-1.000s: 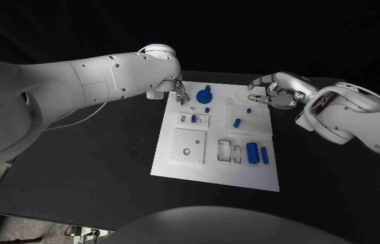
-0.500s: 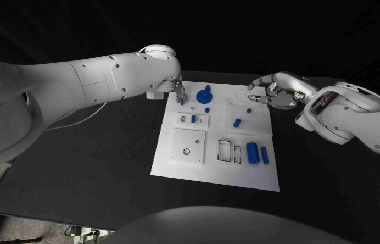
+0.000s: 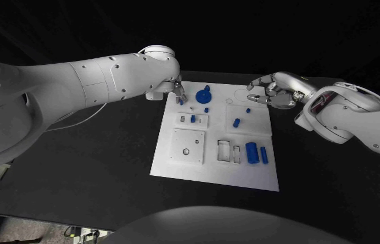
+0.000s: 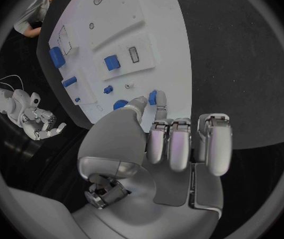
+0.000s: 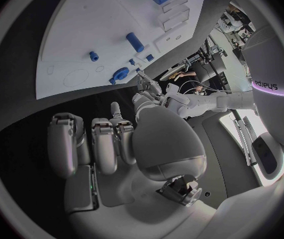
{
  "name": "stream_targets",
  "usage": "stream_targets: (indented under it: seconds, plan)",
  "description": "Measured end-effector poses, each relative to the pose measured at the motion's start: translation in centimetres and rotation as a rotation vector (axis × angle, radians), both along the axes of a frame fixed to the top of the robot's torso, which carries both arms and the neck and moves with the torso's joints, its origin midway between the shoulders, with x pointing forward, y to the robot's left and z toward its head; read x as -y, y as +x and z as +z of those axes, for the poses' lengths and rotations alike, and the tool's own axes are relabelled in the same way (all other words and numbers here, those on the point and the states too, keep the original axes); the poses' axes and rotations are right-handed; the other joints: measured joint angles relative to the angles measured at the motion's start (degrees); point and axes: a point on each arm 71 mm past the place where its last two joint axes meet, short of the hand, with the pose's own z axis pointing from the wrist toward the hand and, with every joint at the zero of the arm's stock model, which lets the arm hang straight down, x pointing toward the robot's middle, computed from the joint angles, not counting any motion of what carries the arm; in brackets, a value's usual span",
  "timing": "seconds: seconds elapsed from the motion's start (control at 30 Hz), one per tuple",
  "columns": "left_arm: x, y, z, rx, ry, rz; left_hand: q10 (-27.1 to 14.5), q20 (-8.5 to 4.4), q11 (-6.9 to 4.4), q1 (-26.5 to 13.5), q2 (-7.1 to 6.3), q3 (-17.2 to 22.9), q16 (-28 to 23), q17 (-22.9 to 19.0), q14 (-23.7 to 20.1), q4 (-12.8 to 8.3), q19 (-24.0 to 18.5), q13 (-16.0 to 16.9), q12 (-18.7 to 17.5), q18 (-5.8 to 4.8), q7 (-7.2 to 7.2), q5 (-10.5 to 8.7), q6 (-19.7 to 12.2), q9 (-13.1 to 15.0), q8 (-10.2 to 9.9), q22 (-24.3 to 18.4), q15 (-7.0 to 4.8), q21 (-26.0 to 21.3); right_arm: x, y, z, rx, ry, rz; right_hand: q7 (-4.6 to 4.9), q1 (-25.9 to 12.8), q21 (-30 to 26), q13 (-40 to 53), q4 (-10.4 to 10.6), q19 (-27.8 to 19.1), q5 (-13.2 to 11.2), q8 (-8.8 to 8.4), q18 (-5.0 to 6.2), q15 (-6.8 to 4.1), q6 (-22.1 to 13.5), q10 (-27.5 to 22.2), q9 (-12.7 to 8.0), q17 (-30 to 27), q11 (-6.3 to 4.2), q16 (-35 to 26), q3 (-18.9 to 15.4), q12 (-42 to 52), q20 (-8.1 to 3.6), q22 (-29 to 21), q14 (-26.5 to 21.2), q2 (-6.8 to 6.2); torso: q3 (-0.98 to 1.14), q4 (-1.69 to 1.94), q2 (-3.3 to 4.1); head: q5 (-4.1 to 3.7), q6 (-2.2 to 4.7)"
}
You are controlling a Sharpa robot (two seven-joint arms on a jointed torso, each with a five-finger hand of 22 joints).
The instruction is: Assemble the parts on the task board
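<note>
I see left hand at task board 11 o'clock corner, fingers pinching small blue part, right hand at 1 o'clock, fingers curled, holding nothing

The task board was laid at the middle of the counter, in the centre of the head view. The left hand was placed over the board's upper left corner, with a small peg pinched at its fingertips. Just right of it, a round part was seated near the upper edge. The right hand was held at the upper right corner. Two long parts were laid side by side toward the lower right.
</note>
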Motion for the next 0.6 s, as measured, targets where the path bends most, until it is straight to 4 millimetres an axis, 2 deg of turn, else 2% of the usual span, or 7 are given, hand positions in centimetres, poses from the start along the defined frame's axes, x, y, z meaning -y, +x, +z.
stream_targets:
  seconds: [0.6]
  plan:
    - [-0.04, 0.04, -0.07, -0.003, -0.002, 0.003, 0.00, 0.00, 0.00, 0.23, 0.23, 0.84, 0.00, -0.01, 0.00, -0.07, 0.00, 0.00, 0.00, 0.00, 0.00, 0.69, 0.41, 0.14, -0.27, 0.00, 0.00, -0.22, -0.01, 0.02, -0.02, -0.001, -0.001, 0.000, 0.03, 0.24, 0.00, 0.00, 0.00, 0.00, 0.22, 0.00, 0.00, 0.00, 0.39, 0.00, -0.01, -0.01, 0.00, 0.00, 0.00, 0.07, 0.00, 0.03, 0.00, 0.24, 0.01, -0.01, -0.01, -0.08, 0.00]
